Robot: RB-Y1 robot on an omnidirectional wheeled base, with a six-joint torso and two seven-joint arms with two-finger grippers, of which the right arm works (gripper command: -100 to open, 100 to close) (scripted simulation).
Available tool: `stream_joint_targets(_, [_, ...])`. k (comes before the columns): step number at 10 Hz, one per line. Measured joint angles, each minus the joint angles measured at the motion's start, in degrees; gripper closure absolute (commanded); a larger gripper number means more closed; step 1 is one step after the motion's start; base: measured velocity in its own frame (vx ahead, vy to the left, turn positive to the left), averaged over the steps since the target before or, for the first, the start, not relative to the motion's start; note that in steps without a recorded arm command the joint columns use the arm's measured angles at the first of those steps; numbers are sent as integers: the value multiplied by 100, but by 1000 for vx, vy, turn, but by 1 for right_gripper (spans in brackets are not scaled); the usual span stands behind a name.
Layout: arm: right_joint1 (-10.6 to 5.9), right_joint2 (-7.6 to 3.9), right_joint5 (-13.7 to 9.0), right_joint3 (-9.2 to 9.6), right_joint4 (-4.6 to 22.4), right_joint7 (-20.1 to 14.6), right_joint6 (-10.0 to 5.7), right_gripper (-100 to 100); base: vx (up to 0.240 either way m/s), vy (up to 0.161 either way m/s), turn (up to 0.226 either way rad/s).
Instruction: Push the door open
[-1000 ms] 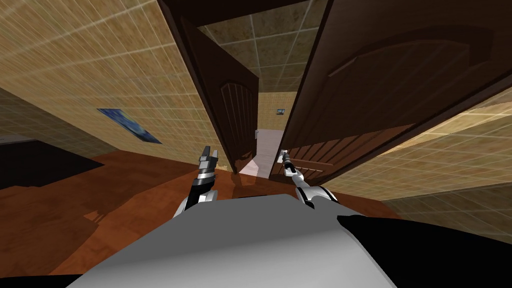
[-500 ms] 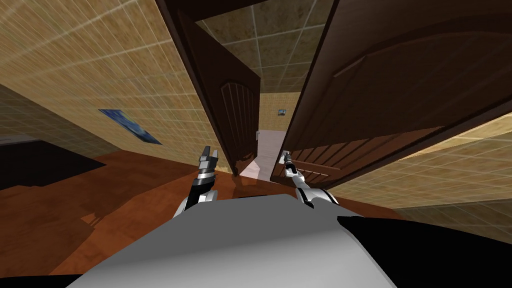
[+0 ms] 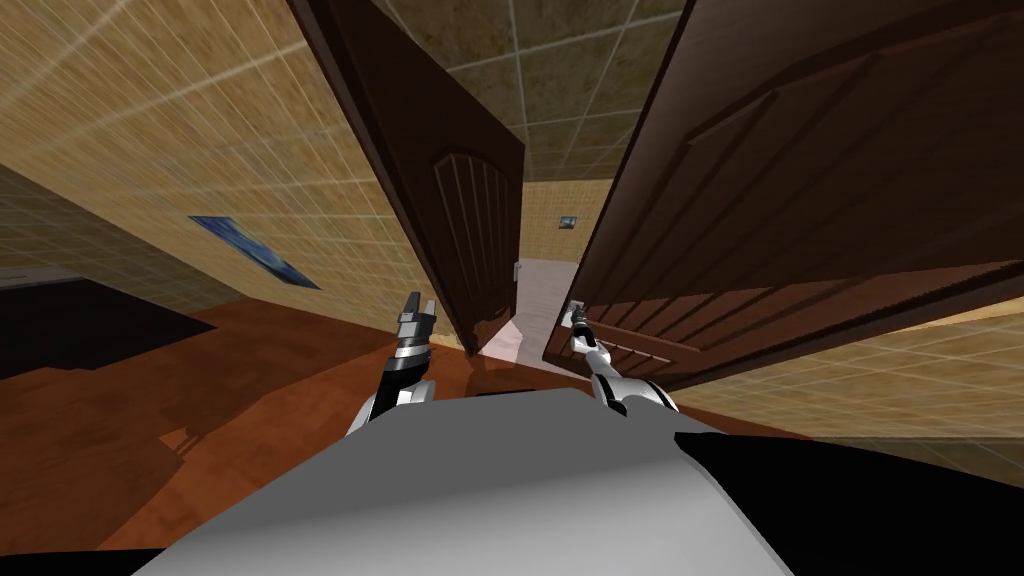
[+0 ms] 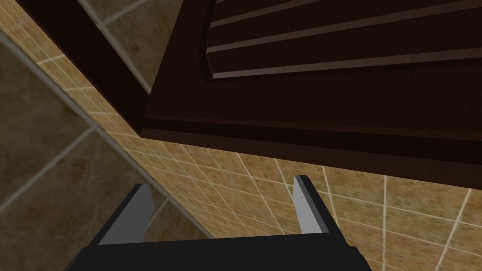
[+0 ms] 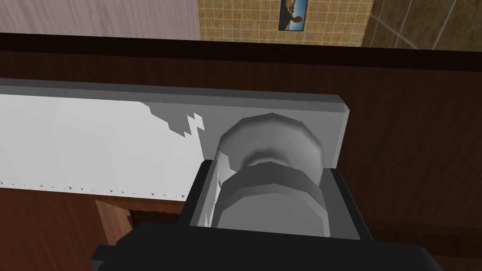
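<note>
Reaches forward with the right arm (image 3: pixel 606 370), forearm stretched nearly straight out, and grips with the right gripper (image 3: pixel 575 318), its two light grey fingers (image 5: pixel 202 202) pressed against the sides of a round grey knob (image 5: pixel 270 141) seated between them, close to the dark gripper body. Holds the left arm (image 3: pixel 398 375) on the other side, bent, forearm pointing forward, with the left gripper (image 3: pixel 417 306) raised in the air. Stands there with the left blades (image 4: pixel 134 216) spread wide, about a third of the wrist view's width apart.
</note>
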Motion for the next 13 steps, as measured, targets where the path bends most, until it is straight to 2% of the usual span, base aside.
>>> stream_joint_targets(1, [40,17,8,-96,-13,34,2,100,116,-2,31])
stream_joint_targets(2, [-62,-10,21,-174,235,49,-90,100,96,0,19])
stream_joint_targets(4, [-98,-6,30,-358,306,128,-121,100,85,-10,19])
stream_joint_targets(5, [-28,18,27,-414,157,157,-70,100,90,-14,38])
stream_joint_targets(6, [-53,29,34,-524,194,211,-58,100,100,-15,38])
stream_joint_targets(7, [-148,17,43,-635,370,269,-114,100,79,-10,14])
stream_joint_targets(8, [-172,8,45,-688,424,296,-155,100,39,-8,4])
stream_joint_targets(9, [-86,34,40,-716,253,312,-98,100,38,-4,14])
stream_joint_targets(10, [-74,47,43,-771,222,340,-71,100,59,-3,23])
stream_joint_targets(11, [30,130,38,-888,-7,427,42,100,87,-1,31])
stream_joint_targets(12, [-38,98,48,-955,185,454,-18,100,110,2,27])
stream_joint_targets(13, [-51,97,54,-1050,247,485,-55,100,73,-8,5])
